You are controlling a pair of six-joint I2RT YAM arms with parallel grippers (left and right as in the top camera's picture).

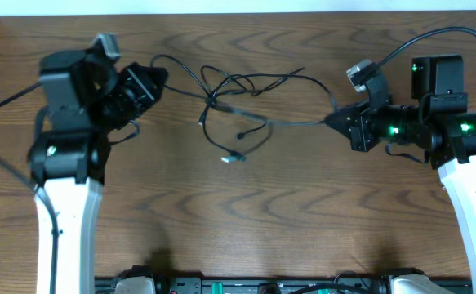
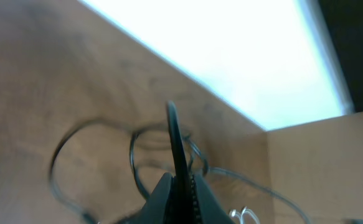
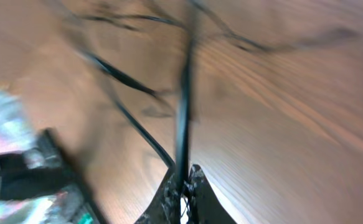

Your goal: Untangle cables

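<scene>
The left jaws and the right jaws are each clamped shut on a strand of the thin black tangled cables point(image 1: 221, 91). The knot hangs between them above the brown wood-grain desk point(image 1: 303, 204). We judge these opposing holds are for pulling it apart.

Thin black cables point(image 1: 217, 96), seemingly matt and rubber-coated, hang above a smooth, faintly glossy, dark wood-grain table point(image 1: 303, 212).

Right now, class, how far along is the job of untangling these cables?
Done: nothing looks separated yet; the cables cross in one central knot. In hand: the left tool and right tool are each shut on a black strand, on opposite sides of the tangle. Left: pulling the loops apart and laying each cord out on its own.
</scene>
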